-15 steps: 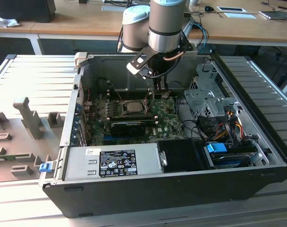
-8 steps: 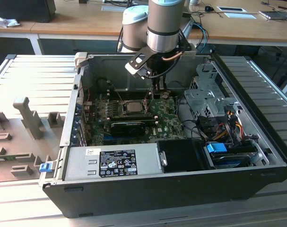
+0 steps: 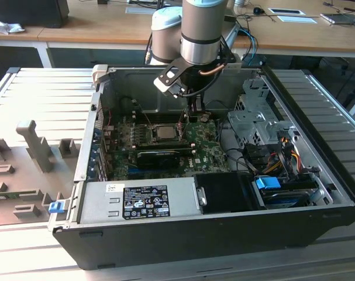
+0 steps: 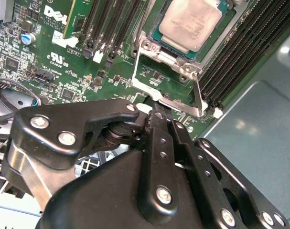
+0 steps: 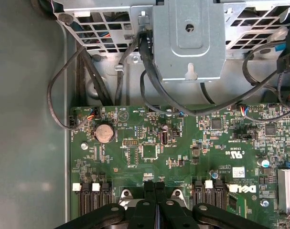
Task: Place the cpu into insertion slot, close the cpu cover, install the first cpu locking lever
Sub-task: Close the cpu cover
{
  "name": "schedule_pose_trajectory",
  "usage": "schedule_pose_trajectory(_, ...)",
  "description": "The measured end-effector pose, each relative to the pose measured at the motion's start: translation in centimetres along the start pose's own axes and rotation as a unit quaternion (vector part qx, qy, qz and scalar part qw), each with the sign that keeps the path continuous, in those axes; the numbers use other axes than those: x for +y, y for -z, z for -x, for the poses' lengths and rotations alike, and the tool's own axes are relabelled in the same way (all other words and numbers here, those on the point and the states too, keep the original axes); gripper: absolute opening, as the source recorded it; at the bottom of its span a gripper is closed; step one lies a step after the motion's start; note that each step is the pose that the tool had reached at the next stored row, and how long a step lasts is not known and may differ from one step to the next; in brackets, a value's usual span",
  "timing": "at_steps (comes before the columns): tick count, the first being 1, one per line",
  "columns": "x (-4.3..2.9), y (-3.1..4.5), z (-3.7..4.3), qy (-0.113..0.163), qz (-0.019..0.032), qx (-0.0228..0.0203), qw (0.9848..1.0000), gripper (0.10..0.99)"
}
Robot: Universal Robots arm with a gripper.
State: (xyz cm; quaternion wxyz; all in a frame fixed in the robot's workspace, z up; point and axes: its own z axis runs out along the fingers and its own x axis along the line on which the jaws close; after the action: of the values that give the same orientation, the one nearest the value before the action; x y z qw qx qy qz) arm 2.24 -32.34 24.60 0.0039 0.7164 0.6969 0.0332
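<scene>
Firstly, exterior view. Open computer case (image 3: 83, 146) lying on its side at frame centre. Arm (image 3: 203, 29) enters from the upper centre. Gripper (image 3: 193, 114) is down inside the case over the green motherboard (image 3: 209, 140). The cpu (image 3: 164, 131), a pale silver square, sits in its socket toward the exterior view's left of the gripper, just beside it. Grey power supply (image 3: 142, 199) runs along the lower edge of the case; drive cage (image 3: 253, 114) stands at the exterior view's right.

Second wrist view. Black gripper (image 4: 156, 112) has its fingers drawn together, with the tips touching the free edge of the cpu cover (image 4: 178, 105). That edge is not pinched between them. The cover is a metal frame swung open, clear of the cpu (image 4: 190, 24), which lies seated in the socket beyond it. Memory slots (image 4: 250, 52) flank the socket.

First wrist view. Gripper (image 5: 154, 188) fingers are pressed side by side. Motherboard (image 5: 149, 152) carries a coin cell (image 5: 104, 133). Black cables (image 5: 63, 90) loop beside the grey drive cage (image 5: 187, 38).
</scene>
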Motion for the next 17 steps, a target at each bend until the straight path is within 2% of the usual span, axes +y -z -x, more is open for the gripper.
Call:
schedule_pose_trajectory(6,-0.17,0.01,0.00,0.000,0.0000,0.0000,1.0000,0.106)
schedule_pose_trajectory(17,-1.02,0.06,0.03,0.000,0.0000,0.0000,1.0000,0.106)
